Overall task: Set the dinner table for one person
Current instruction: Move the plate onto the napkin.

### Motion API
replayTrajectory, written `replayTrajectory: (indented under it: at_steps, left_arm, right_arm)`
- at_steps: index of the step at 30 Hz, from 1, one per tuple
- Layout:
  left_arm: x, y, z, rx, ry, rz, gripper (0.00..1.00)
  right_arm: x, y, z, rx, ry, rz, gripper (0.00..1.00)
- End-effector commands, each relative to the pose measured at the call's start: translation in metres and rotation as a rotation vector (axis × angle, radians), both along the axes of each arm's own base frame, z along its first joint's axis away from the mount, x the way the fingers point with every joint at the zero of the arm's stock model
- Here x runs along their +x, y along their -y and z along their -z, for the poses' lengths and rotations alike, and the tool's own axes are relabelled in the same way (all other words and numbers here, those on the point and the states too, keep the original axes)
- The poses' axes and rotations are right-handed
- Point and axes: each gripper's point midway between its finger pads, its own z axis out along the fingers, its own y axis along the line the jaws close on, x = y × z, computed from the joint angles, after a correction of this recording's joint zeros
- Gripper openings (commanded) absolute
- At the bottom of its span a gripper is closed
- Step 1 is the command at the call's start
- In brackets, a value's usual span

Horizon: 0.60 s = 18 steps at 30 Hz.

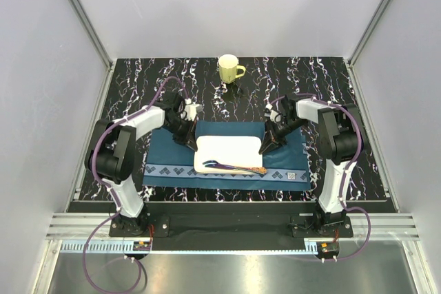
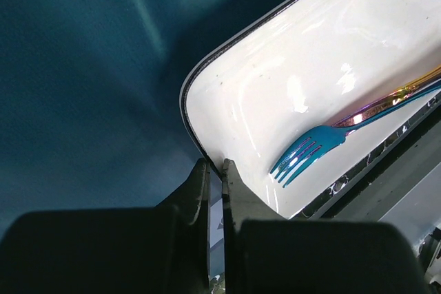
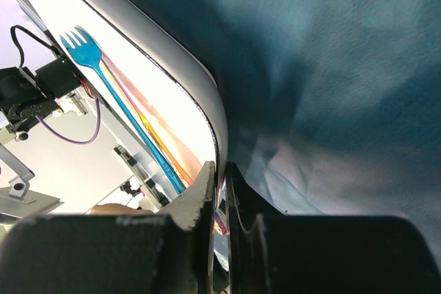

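The large rectangular black dinner table [image 1: 138, 80], veined in white like marble, fills the floor of the white-walled cell. A dark blue cloth placemat [image 1: 165, 156] with a patterned near border lies on its 6 o'clock half, just ahead of the 2 arm bases. A white rectangular plate [image 1: 227, 148] with rounded corners and a thin dark rim sits in the middle of the placemat. Whether it rests flat or is slightly raised cannot be told.

Along the plate's 6 o'clock edge lies a metallic blue fork [image 1: 222, 165], tines towards 9 o'clock. Its handle runs towards 3 o'clock beside a slim iridescent gold-pink utensil [image 1: 251, 169] whose type is too small to make out. A pale yellow-green ceramic mug [image 1: 230, 69] stands upright on the bare tabletop at 12 o'clock, well apart from the placemat, handle turned to 3 o'clock.

The left gripper [image 1: 187, 140] reaches in at the plate's 10 o'clock corner. In the left wrist view its black fingers [image 2: 200, 184] are clenched on the plate's rim, 1 finger outside and 1 inside, with the fork's tines near them on the white surface. The right gripper [image 1: 265, 148] meets the plate's 3 o'clock edge. In the right wrist view its fingers [image 3: 203, 184] pinch the rim the same way, with blue cloth on one side and the fork on the plate at the other
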Motion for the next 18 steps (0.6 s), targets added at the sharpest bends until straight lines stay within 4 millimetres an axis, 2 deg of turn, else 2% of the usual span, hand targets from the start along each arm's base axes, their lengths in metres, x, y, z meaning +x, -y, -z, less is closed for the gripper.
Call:
replayTrajectory:
  at_steps: [1,8,18]
  left_arm:
    - [-0.021,0.030,-0.011,-0.144,-0.052,0.114,0.00]
    - [-0.010,0.026,-0.018,-0.146,-0.028,0.095,0.00]
    - [-0.011,0.024,-0.025,-0.148,-0.027,0.130,0.00]
  right_arm:
    - [0.005,-0.037,-0.033,0.178,0.026,-0.036,0.00]
    - [0.003,-0.041,-0.034,0.174,0.038,-0.058,0.00]
    - [-0.005,-0.049,-0.037,0.188,0.035,-0.090,0.00]
